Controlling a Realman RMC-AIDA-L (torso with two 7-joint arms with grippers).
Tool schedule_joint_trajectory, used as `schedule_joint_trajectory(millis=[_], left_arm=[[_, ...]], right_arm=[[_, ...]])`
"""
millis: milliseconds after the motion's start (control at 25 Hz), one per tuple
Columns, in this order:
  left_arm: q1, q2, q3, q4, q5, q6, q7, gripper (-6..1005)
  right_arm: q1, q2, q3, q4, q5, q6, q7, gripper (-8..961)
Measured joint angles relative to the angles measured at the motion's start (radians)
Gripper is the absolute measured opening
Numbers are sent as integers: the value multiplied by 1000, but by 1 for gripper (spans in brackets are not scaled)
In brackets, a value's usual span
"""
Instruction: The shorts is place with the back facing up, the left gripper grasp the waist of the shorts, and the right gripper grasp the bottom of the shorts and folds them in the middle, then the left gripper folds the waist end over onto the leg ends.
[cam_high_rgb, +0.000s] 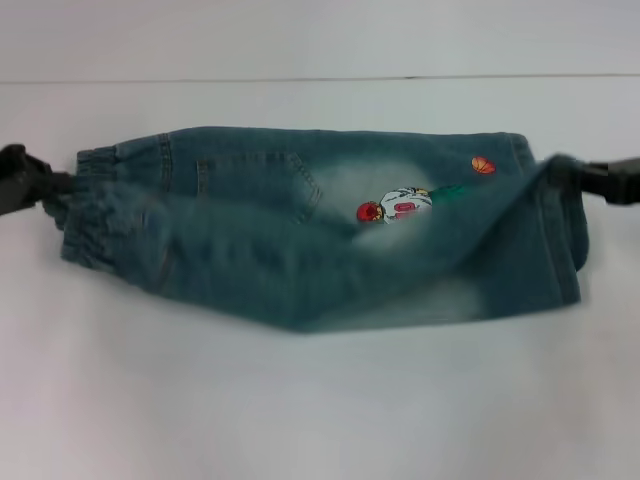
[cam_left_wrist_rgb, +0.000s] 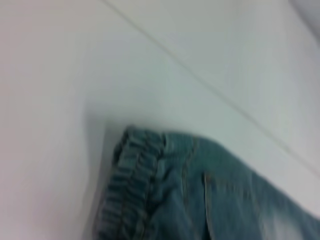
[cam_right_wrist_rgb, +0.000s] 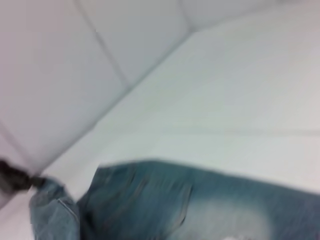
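my black left claw (cam_high_rgb: 42, 185) at 9 o'clock clamps the gathered waistband (cam_high_rgb: 88, 205); my right claw (cam_high_rgb: 585, 178) at 3 o'clock clamps the hem (cam_high_rgb: 560, 215), holding the faded blue-green denim shorts (cam_high_rgb: 320, 230) taut mid-fold.

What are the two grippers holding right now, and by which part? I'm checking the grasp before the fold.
Both hold the shorts: the left gripper at the gathered waist, the right gripper at the leg hems.

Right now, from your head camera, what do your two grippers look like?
Only the tips show. The left gripper is a black, chunky claw at the picture's left edge. The right gripper is a black, blocky claw at the right edge. No cables, labels or markings can be made out on either, and the arms behind them lie outside the pictures.
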Motion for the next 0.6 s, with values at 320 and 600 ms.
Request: schedule_joint_trajectory(millis=[320, 600], left_arm=[[22, -36, 4, -46, -102, -170, 51, 50], [26, -70, 5, -56, -156, -259, 113, 50]], right_arm=[[13, 99, 2, 42, 101, 362, -156, 43], [48, 139, 1, 92, 135, 529, -244, 57]])
